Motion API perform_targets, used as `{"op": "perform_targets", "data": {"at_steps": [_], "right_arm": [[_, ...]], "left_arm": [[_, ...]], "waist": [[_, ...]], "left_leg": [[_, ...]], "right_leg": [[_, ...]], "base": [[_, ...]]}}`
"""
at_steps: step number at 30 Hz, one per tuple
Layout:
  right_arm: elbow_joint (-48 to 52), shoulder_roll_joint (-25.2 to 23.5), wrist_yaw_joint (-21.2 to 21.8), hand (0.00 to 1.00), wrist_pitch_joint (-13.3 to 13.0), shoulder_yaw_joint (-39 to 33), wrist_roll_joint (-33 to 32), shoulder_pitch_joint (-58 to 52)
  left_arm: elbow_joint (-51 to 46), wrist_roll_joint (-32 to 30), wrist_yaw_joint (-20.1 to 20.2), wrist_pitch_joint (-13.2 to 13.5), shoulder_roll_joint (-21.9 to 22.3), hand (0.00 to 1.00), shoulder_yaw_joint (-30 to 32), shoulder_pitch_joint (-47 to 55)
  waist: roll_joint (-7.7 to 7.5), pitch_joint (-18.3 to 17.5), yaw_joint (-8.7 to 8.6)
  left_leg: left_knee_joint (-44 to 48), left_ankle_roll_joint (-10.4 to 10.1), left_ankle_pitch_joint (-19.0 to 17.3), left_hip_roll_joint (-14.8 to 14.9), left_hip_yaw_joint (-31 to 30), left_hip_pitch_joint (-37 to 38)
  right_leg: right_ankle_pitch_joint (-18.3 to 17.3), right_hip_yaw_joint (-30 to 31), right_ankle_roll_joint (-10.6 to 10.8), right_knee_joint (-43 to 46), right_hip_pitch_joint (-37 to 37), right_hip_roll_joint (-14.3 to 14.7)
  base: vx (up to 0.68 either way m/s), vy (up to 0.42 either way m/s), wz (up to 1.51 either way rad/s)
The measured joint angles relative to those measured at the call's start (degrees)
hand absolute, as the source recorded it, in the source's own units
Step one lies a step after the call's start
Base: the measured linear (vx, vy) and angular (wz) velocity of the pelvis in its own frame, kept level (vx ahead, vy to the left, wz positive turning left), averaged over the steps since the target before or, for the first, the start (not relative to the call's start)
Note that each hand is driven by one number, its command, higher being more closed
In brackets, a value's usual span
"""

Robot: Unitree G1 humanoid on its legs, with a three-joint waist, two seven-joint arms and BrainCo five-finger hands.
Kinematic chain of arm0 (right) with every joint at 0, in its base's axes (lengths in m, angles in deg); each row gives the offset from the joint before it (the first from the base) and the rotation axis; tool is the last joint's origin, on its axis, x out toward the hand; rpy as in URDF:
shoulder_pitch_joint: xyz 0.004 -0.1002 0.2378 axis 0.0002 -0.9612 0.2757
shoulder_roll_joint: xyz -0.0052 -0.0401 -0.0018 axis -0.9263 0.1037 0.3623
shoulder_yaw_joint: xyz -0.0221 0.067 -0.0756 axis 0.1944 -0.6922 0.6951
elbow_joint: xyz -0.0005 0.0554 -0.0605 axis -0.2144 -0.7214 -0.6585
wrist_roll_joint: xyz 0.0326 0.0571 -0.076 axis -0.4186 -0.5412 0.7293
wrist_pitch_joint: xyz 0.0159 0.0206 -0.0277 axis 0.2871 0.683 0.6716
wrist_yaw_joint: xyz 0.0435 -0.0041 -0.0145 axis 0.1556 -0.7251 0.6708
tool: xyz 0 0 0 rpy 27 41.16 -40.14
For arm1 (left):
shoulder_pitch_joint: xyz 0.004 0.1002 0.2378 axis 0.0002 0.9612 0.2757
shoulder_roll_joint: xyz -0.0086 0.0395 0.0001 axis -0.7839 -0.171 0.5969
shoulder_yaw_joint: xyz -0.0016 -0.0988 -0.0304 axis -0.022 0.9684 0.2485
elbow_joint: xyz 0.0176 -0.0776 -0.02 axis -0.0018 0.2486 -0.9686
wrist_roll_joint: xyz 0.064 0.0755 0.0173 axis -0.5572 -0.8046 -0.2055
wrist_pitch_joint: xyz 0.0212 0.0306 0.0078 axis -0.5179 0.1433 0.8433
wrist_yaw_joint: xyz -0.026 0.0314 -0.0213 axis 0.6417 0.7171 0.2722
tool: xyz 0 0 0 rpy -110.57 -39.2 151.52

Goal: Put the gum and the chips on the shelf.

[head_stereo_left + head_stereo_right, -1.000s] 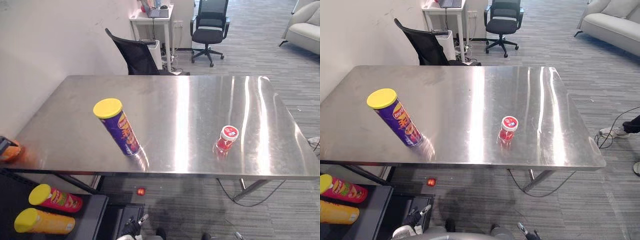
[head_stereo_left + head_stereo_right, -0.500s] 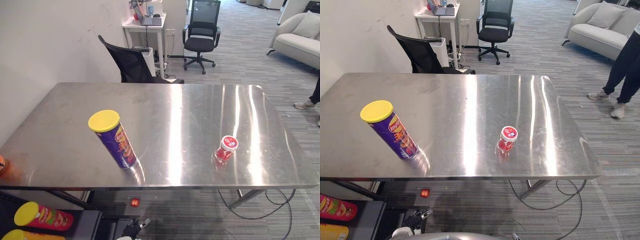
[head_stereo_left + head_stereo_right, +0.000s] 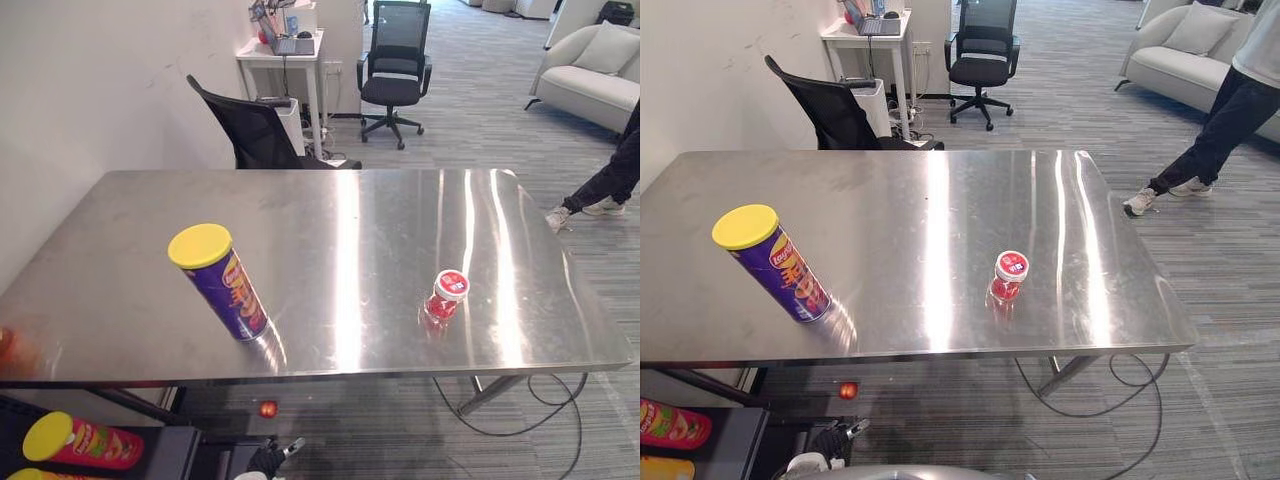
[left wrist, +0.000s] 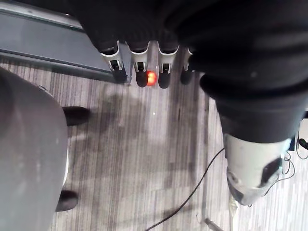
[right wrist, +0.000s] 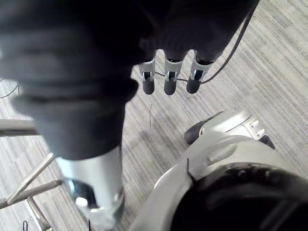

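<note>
Where the steel table (image 3: pixel 350 215) spans the scene, both task items stand on its near half, well apart from each other. The chips can (image 3: pixel 224 283), purple with a yellow lid, stands on its base at the near left, lid uppermost. The gum (image 3: pixel 443 297), a small red bottle with a red-and-white cap, stands upright at the near right of centre. Neither item is touched by a hand.

The shelf (image 3: pixel 172 445) is a black surface low at the near left, below the table's edge. A red can (image 3: pixel 85 440) with a yellow lid stands upright there, and a yellow can (image 3: pixel 662 468) stands nearer beside it.

Left hand (image 4: pixel 149 33): it hangs over the grey floor, fingers (image 4: pixel 141 77) straight, side by side and holding nothing. Right hand (image 5: pixel 168 65): likewise over the floor, fingers (image 5: pixel 148 84) straight and empty.

A small red light (image 3: pixel 267 408) glows on the floor under the table's near edge. Past the far edge stands a black chair (image 3: pixel 250 125), with a white desk (image 3: pixel 290 50) and a second office chair (image 3: pixel 395 65) farther off. A pale sofa (image 3: pixel 590 75) sits at the far right. A person's leg (image 3: pixel 1210 140) in dark trousers shows to the right of the table.
</note>
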Motion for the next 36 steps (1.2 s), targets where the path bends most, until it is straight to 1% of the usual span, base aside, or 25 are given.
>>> {"op": "perform_targets", "data": {"at_steps": [3, 5, 6, 8, 10, 12, 13, 14, 15, 16, 17, 18, 19, 20, 21, 22, 23, 24, 25, 26, 29, 31, 33, 34, 36], "right_arm": [[0.0, -0.2, 0.0, 0.00, 0.7, -2.6, -1.4, -0.9], [0.0, -0.3, -0.1, 0.00, 1.2, -5.8, -3.1, -1.2], [0.0, -0.3, -0.3, 0.00, 1.2, -8.9, -4.7, -1.2], [0.1, 0.5, -0.6, 0.00, 1.3, -13.9, -7.2, -1.1], [1.4, 3.3, -0.9, 0.00, 1.5, -19.9, -9.5, -0.6], [5.2, 8.8, -1.8, 0.00, 2.2, -27.6, -10.6, 1.0], [7.2, 13.4, -2.2, 0.00, 2.2, -32.4, -10.6, 1.9], [7.8, 16.3, -2.3, 0.00, 2.2, -35.0, -10.6, 2.8], [8.7, 22.1, -2.6, 0.00, 2.2, -38.5, -10.4, 4.8], [9.7, 27.7, -2.6, 0.00, 1.9, -39.9, -9.5, 7.7], [9.7, 30.5, -2.6, 0.00, 1.9, -40.3, -8.0, 9.4], [9.5, 35.9, -2.4, 0.00, 1.9, -40.1, -5.3, 12.4], [9.2, 39.5, -2.3, 0.00, 1.9, -39.5, -3.7, 14.5], [8.6, 44.0, -2.2, 0.00, 1.9, -36.6, -3.2, 17.7], [8.4, 46.1, -2.1, 0.00, 1.9, -34.6, -2.5, 19.7], [8.1, 50.4, -1.9, 0.00, 1.9, -28.4, -1.4, 25.3], [7.1, 53.5, -1.8, 0.00, 1.7, -22.9, -1.1, 30.0], [6.9, 55.0, -1.7, 0.00, 1.7, -19.5, -0.8, 33.5], [6.9, 55.6, -1.7, 0.00, 1.6, -17.8, -0.3, 35.3], [6.9, 56.4, -1.9, 0.00, 1.1, -14.0, 0.2, 38.6], [7.4, 56.5, -1.9, 0.00, 1.1, -6.5, 0.2, 44.1], [9.8, 56.3, -2.0, 0.00, 1.1, -2.2, 0.2, 45.8], [14.4, 54.3, -2.0, 0.00, 0.8, 3.9, 0.2, 48.6], [15.6, 53.6, -2.0, 0.00, 0.7, 5.3, 0.2, 49.2], [18.8, 50.0, -2.0, 0.00, 0.4, 9.3, 0.8, 50.6]], "left_arm": [[0.7, 0.0, 0.8, -0.1, -0.1, 0.00, 0.0, -0.3], [0.8, 0.0, 1.1, -0.3, -0.2, 0.00, 0.1, -0.2], [0.9, 0.0, 1.5, -0.9, -0.6, 0.00, 0.1, -0.2], [0.9, 0.0, 2.0, -1.1, -0.7, 0.00, 0.3, -0.3], [0.9, 0.0, 2.8, -1.2, -0.5, 0.00, 1.4, -0.2], [0.6, -0.3, 3.2, -1.2, -0.3, 0.00, 2.6, 0.2], [0.3, -1.3, 3.3, -1.2, -0.3, 0.00, 2.7, 0.5], [0.2, -1.8, 3.3, -1.1, -0.3, 0.00, 2.9, 0.5], [0.1, -1.8, 3.3, -1.1, -0.4, 0.00, 3.4, 0.8], [0.1, -1.9, 3.3, -1.0, -0.7, 0.00, 3.7, 1.1], [0.2, -2.1, 3.3, -1.1, -0.9, 0.00, 3.6, 1.1], [0.1, -2.6, 3.4, -1.0, -1.1, 0.00, 3.3, 1.1], [0.1, -2.7, 3.5, -0.8, -1.1, 0.00, 2.9, 1.1], [0.0, -3.1, 3.6, -0.7, -1.0, 0.00, 2.2, 1.1], [0.0, -3.5, 3.7, -0.6, -1.0, 0.00, 2.2, 1.1], [-0.7, -3.9, 3.9, -0.6, -0.9, 0.00, 1.4, 1.3], [-1.5, -3.9, 4.0, -0.4, -0.8, 0.00, 0.4, 1.6], [-1.7, -4.0, 4.1, 0.0, -0.7, 0.00, -0.1, 1.7], [-1.8, -4.0, 4.1, 0.1, -0.7, 0.00, -0.2, 1.7], [-2.5, -4.0, 4.1, 0.2, -0.7, 0.00, -0.4, 2.0], [-4.4, -4.0, 4.0, 0.3, -0.4, 0.00, -0.6, 2.9], [-4.7, -3.9, 3.9, 0.5, 0.0, 0.00, -0.6, 3.1], [-5.7, -3.9, 3.8, 0.5, 0.1, 0.00, -1.1, 3.4], [-5.7, -3.9, 3.8, 0.5, 0.0, 0.00, -1.3, 3.4], [-6.1, -3.9, 3.6, 0.6, -0.2, 0.00, -2.0, 3.4]], "waist": [[0.05, 0.0, -0.30], [0.06, 0.0, -0.80], [0.07, 0.0, -1.22], [-0.08, 0.1, -1.21], [-0.09, 0.1, -1.11], [0.32, -0.1, -1.41], [0.51, -0.1, -1.58], [0.51, -0.2, -1.64], [0.36, -0.3, -1.94], [0.01, -0.5, -2.55], [-0.18, -0.6, -2.75], [-0.62, -0.9, -2.83], [-0.85, -1.1, -2.83], [-1.03, -1.3, -2.92], [-1.07, -1.3, -2.94], [-1.03, -1.5, -2.94], [-0.99, -1.7, -2.80], [-0.98, -1.7, -2.80], [-0.98, -1.7, -2.80], [-0.89, -1.7, -2.83], [-0.86, -1.6, -2.51], [-0.71, -1.5, -2.49], [-0.39, -1.2, -2.39], [-0.37, -1.1, -2.33], [-0.50, -0.6, -2.29]], "left_leg": [[0.0, 0.0, 0.0, 0.0, 0.0, 0.0], [0.0, -0.1, 0.0, 0.0, 0.0, 0.0], [0.0, -0.1, -0.1, 0.0, 0.1, 0.0], [0.0, -0.1, -0.3, 0.2, 0.6, 0.0], [0.0, -0.1, -0.7, 0.2, 1.4, -0.2], [0.0, 0.1, -1.1, 0.2, 1.4, -1.1], [0.0, 0.2, -1.2, 0.0, 1.3, -1.6], [0.0, 0.3, -1.2, -0.1, 1.1, -1.8], [0.0, 0.3, -1.2, -0.2, 1.1, -2.1], [0.0, 0.3, -1.2, -0.3, 1.0, -2.5], [0.0, 0.3, -1.2, -0.3, 0.9, -2.7], [0.0, 0.3, -1.2, -0.2, 0.8, -2.9], [0.0, 0.3, -1.2, -0.1, 0.3, -3.0], [0.0, 0.4, -1.1, 0.0, -0.2, -3.1], [0.0, 0.4, -1.1, 0.1, -0.3, -3.1], [0.0, 0.4, -1.1, 0.2, -0.3, -3.1], [0.0, 0.5, -1.0, 0.1, -0.4, -3.4], [0.1, 0.7, -0.9, 0.1, -0.7, -3.7], [0.1, 0.8, -0.8, 0.0, -1.0, -3.8], [0.2, 0.7, -0.4, -0.2, -1.9, -3.6], [0.4, 0.8, 0.0, -0.2, -2.6, -3.7], [0.4, 1.0, 0.3, -0.5, -3.6, -4.0], [0.3, 1.4, 0.6, -0.9, -3.5, -4.1], [0.1, 1.5, 0.7, -1.0, -3.5, -4.1], [0.0, 1.6, 1.1, -1.4, -3.4, -4.4]], "right_leg": [[0.0, 0.0, 0.0, 0.0, 0.0, 0.0], [0.0, 0.0, 0.0, 0.0, 0.0, 0.0], [0.0, 0.1, 0.0, 0.1, -0.1, 0.0], [0.0, 0.2, 0.0, 0.1, -0.3, 0.0], [0.0, 0.9, 0.1, 0.1, -1.0, 0.0], [0.0, 1.6, 0.1, 0.4, -2.0, -0.2], [0.0, 1.6, 0.2, 0.7, -2.2, -0.4], [0.0, 1.5, 0.2, 0.7, -2.3, -0.5], [0.1, 1.5, 0.2, 0.8, -2.7, -0.5], [0.1, 1.5, 0.2, 1.0, -3.1, -0.4], [0.1, 1.5, 0.3, 1.0, -3.1, -0.4], [0.1, 1.4, 0.3, 1.0, -3.3, -0.3], [0.1, 1.2, 0.2, 1.1, -3.3, -0.2], [0.1, 0.8, 0.2, 1.3, -3.3, -0.1], [0.1, 0.7, 0.2, 1.5, -3.3, 0.0], [0.1, 0.7, 0.2, 2.1, -3.6, 0.1], [0.1, 0.7, 0.2, 2.4, -4.0, 0.0], [0.1, 0.4, 0.3, 2.6, -4.2, -0.1], [0.2, 0.2, 0.3, 2.6, -4.2, -0.1], [0.2, -0.6, 0.3, 2.9, -4.2, -0.4], [0.2, -1.6, 0.2, 3.6, -4.2, -0.7], [0.4, -2.2, 0.2, 3.8, -4.2, -1.1], [0.7, -2.2, 0.4, 3.8, -4.4, -1.4], [0.8, -2.2, 0.4, 3.8, -4.4, -1.5], [0.9, -2.2, 0.6, 3.8, -4.8, -1.9]], "base": [[0.00, 0.000, 0.00], [0.00, 0.000, 0.00], [-0.03, -0.027, -0.07], [-0.03, -0.025, -0.12], [-0.01, -0.014, -0.20], [0.01, -0.012, -0.14], [0.03, -0.008, 0.03], [0.06, -0.004, 0.09], [0.04, -0.005, 0.08], [0.04, -0.009, 0.06], [0.03, -0.022, 0.05], [0.02, -0.038, 0.10], [0.02, -0.052, 0.17], [0.01, -0.044, 0.17], [0.00, -0.035, 0.12], [-0.01, -0.027, 0.03], [-0.02, -0.023, 0.07], [-0.02, -0.016, 0.12], [0.00, -0.013, 0.26], [0.02, -0.010, 0.29], [0.00, -0.009, 0.23], [-0.03, 0.000, 0.20], [-0.05, 0.017, -0.02], [-0.07, 0.014, -0.07], [-0.09, 0.006, -0.06]]}}
